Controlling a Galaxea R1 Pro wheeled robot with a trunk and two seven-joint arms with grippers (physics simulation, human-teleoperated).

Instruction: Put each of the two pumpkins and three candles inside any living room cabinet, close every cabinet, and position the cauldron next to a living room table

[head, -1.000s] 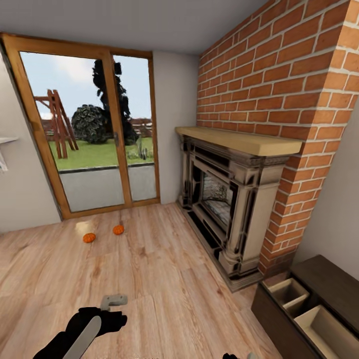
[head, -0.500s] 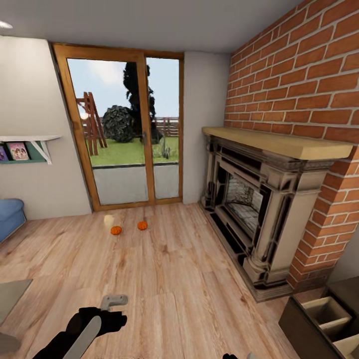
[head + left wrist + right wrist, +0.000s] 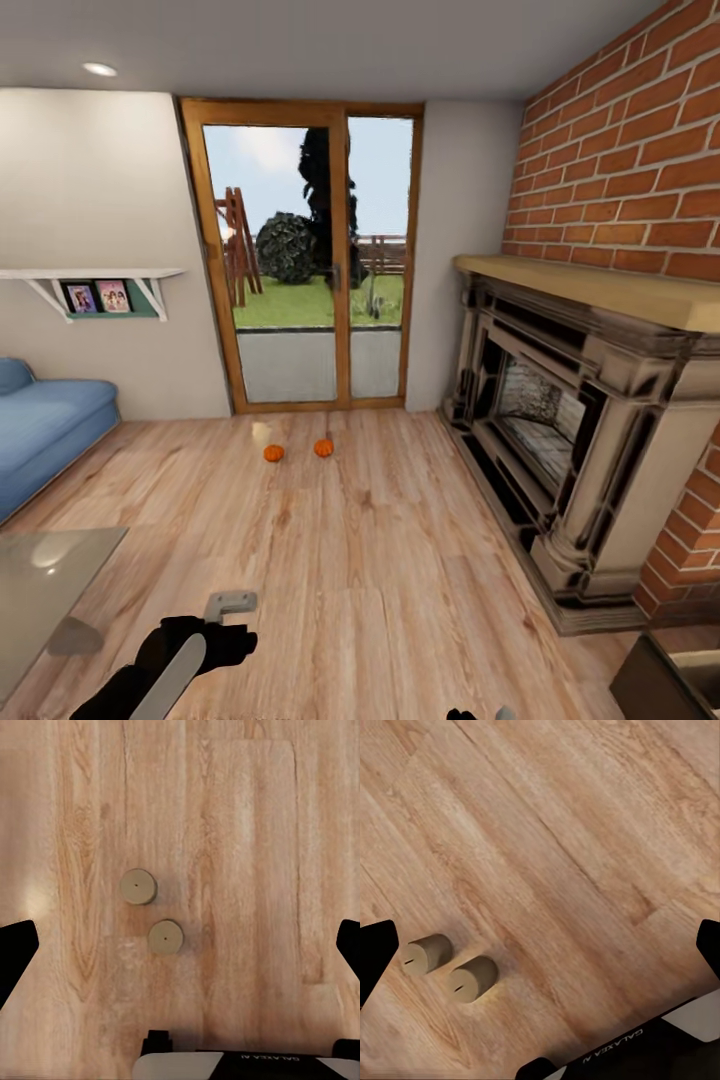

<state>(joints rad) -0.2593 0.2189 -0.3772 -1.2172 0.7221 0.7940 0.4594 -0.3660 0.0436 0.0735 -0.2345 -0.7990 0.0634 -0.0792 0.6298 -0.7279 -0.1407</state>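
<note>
Near the middle of the head frame, two pumpkins [image 3: 273, 453] [image 3: 323, 448] sit side by side on the wooden floor [image 3: 380, 560], a little apart, just in front of the glass door [image 3: 310, 260]. A pale patch of light shows on the floor just behind the left pumpkin. At the right of the frame a stone fireplace [image 3: 560, 430] stands against the brick wall [image 3: 640, 160], and a corner of the dark cabinet [image 3: 672, 685] with a pale inside shows at the lower right. At the lower left lies a corner of the glossy grey tabletop [image 3: 45, 585], with a blue sofa [image 3: 45, 425] at the left edge and a white shelf [image 3: 95, 275] with photos above it. The left pincer [image 3: 228, 604] hangs over the floor at the bottom of the frame.

Seen from the left wrist, two candles [image 3: 138, 886] [image 3: 165, 937] stand upright on the floor near each other, not touching, in the middle-left of the frame; the pincer's black fingertips [image 3: 15, 945] sit at the far side edges, spread wide and released, holding nothing.

Seen from the right wrist, two candles [image 3: 427, 953] [image 3: 472, 979] stand just beside each other at the lower left. The right pincer's fingertips [image 3: 376, 943] are likewise spread to the frame's edges, released and empty.
</note>
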